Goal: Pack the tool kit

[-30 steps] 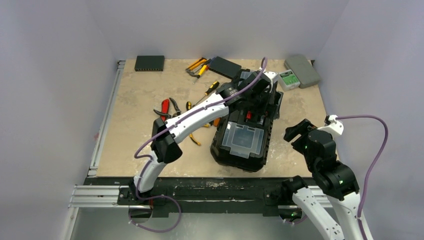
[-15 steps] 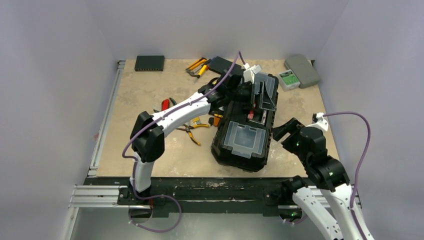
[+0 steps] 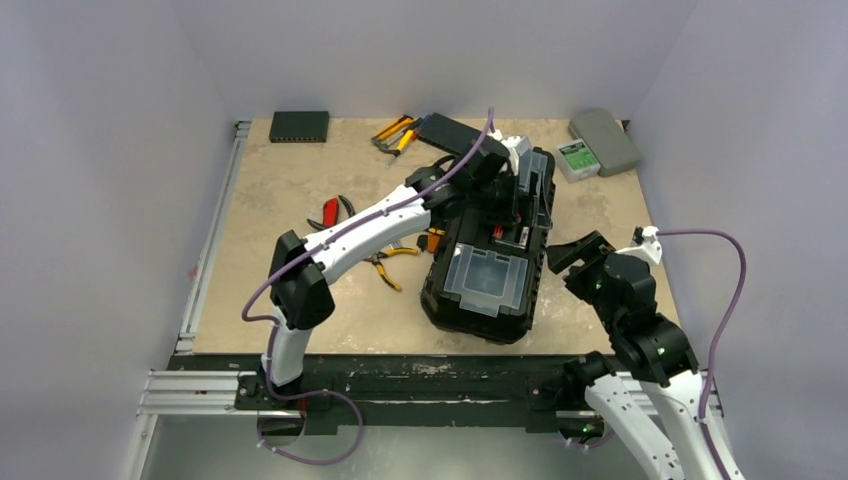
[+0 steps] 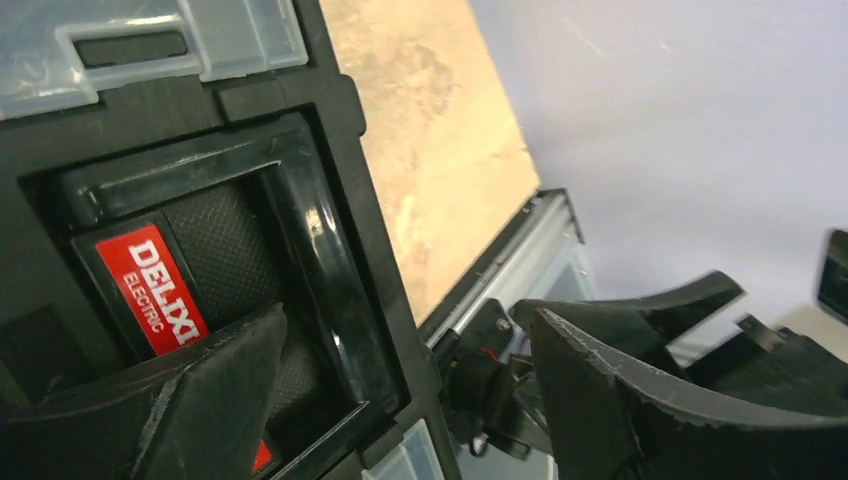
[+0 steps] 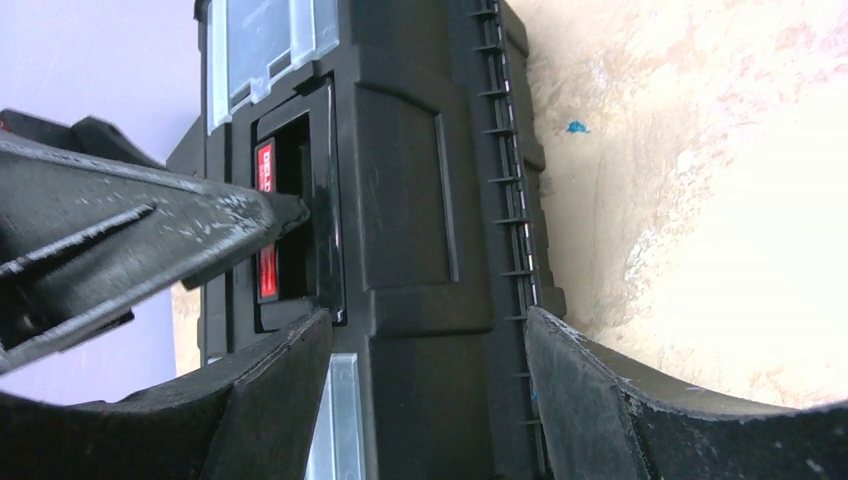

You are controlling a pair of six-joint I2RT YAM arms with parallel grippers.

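At mid-surface (image 3: 290, 180) the toolbox (image 3: 485, 285) sits apparently shut, the left claw (image 4: 400, 320) gaping empty over its red-labelled handle (image 4: 310, 250), the right claw (image 5: 428, 318) wide and empty beside it, while hand tools (image 3: 385, 255) lie unpacked to its left.

The closed black toolbox (image 3: 486, 283) lies askew, yellow-black and red-handled hand tools (image 3: 332, 212) scattered to its left.

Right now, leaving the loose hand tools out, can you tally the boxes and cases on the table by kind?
Large black toolbox: 1
Small grey case with green label: 1
Flat black boxes along the far edge: 2
Larger plain grey case: 1
Total: 5
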